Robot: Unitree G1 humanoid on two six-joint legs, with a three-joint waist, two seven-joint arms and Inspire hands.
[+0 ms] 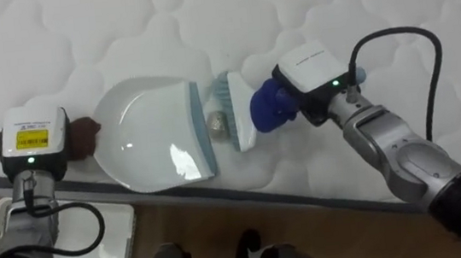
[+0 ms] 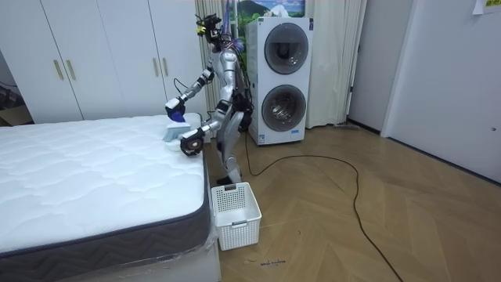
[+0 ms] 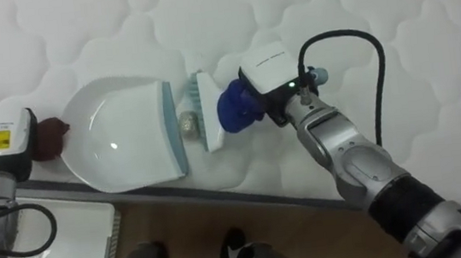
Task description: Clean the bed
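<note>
White dustpan at left robot hand (grip: cannot tell), grey crumb beside it, blue-handled brush clasped in right robot hand.

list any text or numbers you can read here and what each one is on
Yellow label on the back of the left hand: print too small to read.
Faint grey print on the back of the right hand: unreadable.
Yellowish note on the wall, room view: too small to read.
Nothing legible anywhere.
</note>
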